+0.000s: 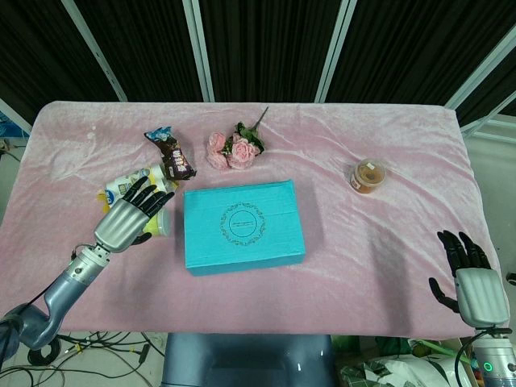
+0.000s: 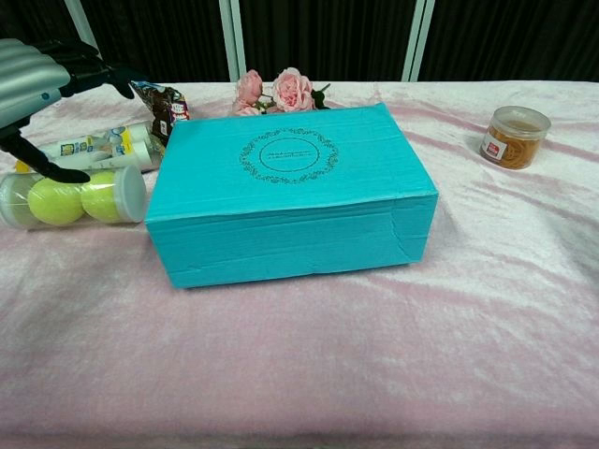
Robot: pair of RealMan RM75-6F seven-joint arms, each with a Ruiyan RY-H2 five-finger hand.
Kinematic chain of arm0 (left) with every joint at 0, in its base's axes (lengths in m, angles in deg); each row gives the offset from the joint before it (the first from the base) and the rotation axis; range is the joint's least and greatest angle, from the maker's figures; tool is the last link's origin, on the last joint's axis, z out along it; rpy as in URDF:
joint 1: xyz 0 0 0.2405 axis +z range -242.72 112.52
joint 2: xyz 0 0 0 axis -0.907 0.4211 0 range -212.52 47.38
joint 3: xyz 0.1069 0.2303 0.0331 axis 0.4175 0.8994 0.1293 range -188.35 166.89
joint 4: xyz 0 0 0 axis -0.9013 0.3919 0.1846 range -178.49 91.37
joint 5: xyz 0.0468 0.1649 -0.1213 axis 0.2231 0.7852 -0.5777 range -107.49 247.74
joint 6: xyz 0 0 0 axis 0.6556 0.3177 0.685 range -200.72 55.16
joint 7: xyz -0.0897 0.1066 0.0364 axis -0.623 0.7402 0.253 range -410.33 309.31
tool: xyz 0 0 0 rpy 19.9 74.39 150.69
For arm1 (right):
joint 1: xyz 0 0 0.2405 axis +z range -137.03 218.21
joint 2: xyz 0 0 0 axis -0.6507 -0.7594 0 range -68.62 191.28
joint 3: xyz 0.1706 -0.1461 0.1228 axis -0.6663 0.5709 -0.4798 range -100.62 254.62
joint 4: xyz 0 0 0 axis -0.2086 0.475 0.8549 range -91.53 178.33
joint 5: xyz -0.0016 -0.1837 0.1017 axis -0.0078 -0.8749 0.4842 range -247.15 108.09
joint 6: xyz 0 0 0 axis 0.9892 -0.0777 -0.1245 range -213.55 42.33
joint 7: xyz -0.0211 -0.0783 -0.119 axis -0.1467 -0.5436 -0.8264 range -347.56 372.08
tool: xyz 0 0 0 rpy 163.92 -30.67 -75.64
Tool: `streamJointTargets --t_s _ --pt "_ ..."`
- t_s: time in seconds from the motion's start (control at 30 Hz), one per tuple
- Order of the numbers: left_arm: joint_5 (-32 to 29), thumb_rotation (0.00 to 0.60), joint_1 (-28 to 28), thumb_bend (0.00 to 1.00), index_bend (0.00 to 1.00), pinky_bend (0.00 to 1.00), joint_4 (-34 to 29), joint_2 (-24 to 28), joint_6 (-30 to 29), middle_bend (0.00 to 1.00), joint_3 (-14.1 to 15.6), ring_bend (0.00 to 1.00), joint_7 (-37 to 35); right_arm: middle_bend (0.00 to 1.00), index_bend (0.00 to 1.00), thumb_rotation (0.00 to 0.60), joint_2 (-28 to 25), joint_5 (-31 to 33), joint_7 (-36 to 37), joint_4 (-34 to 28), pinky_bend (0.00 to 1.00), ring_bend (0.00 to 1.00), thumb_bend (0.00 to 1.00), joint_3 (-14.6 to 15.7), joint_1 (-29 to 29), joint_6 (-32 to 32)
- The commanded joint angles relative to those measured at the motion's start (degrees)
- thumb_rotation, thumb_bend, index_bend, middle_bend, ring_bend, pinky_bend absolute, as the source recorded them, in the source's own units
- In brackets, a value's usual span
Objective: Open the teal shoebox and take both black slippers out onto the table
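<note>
A closed teal shoebox (image 1: 243, 226) sits near the middle of a worktop (image 1: 387, 258) draped in pink velvet-like cloth, its lid fully down and the two black slippers named in the task nowhere to be seen, presumably inside it; judged from that, the job has not begun, with the lid to be lifted and both slippers to be brought out onto the cloth. The left robot hand (image 1: 129, 218) hovers just left of the box with its dark fingers spread and nothing in its grasp, poised above a clear tube of yellow tennis balls (image 2: 70, 198) that lies on its side beside the box. The right robot hand (image 1: 472, 282) waits at the near right edge of the worktop, well apart from the box, fingers likewise apart and empty. The lid carries a circular ornamental wreath emblem (image 2: 286, 155) with small lettering at its centre, too fine to read in either view. Behind the tennis balls lies a white and yellow bottle (image 2: 103, 145) with printed text and a blue mark, illegible here, and a dark brown snack packet (image 1: 172, 155) with a blue twisted end, its branding unreadable. A bunch of pink artificial roses (image 1: 234, 149) rests just beyond the far edge of the box. To the far right stands a small clear jar (image 2: 513, 137) of brownish contents bearing a red and white label whose wording cannot be made out.
</note>
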Motion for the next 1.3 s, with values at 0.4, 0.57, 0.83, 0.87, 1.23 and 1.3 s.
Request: streamJointTargets --t_s 0.4,0.57,0.83,0.87,1.23,1.3 --pt "1.5 0.600 -1.9 0.03 0.08 0.07 8.6 -5.2 -3.9 0.19 1.9 0.10 -4.0 0.07 0.00 0.600 0.0 -0.4 0.0 0.0 0.14 0.00 0.27 -0.1 0.0 0.0" --pt "2.3 0.600 -3.0 0.03 0.08 0.07 14.3 -8.7 -5.3 0.19 2.4 0.10 -5.2 0.08 0.00 0.600 0.1 -0.2 -0.2 -0.2 0.14 0.00 0.27 -0.1 -0.2 -0.2" --pt "1.8 0.600 -5.2 0.03 0.08 0.07 24.4 -15.2 -5.8 0.19 2.6 0.10 -9.1 0.07 0.00 0.600 -0.3 0.1 -0.8 -1.0 0.14 0.00 0.27 -0.2 -0.8 -0.7" --pt "1.7 0.600 -5.4 0.03 0.08 0.07 25.3 -15.7 -5.9 0.19 2.7 0.10 -9.6 0.07 0.00 0.600 -0.3 0.2 -0.9 -1.0 0.14 0.00 0.27 -0.2 -0.8 -0.8" --pt "0.6 0.600 -8.2 0.03 0.08 0.07 33.3 -21.3 -5.8 0.19 3.1 0.10 -14.5 0.08 0.00 0.600 -0.7 0.7 -1.1 -1.5 0.14 0.00 0.27 -0.2 -1.8 -1.7" --pt "0.4 0.600 -8.6 0.03 0.08 0.07 34.6 -22.2 -5.6 0.19 3.3 0.10 -15.1 0.08 0.00 0.600 -0.8 0.7 -1.1 -1.5 0.14 0.00 0.27 -0.2 -1.9 -1.8"
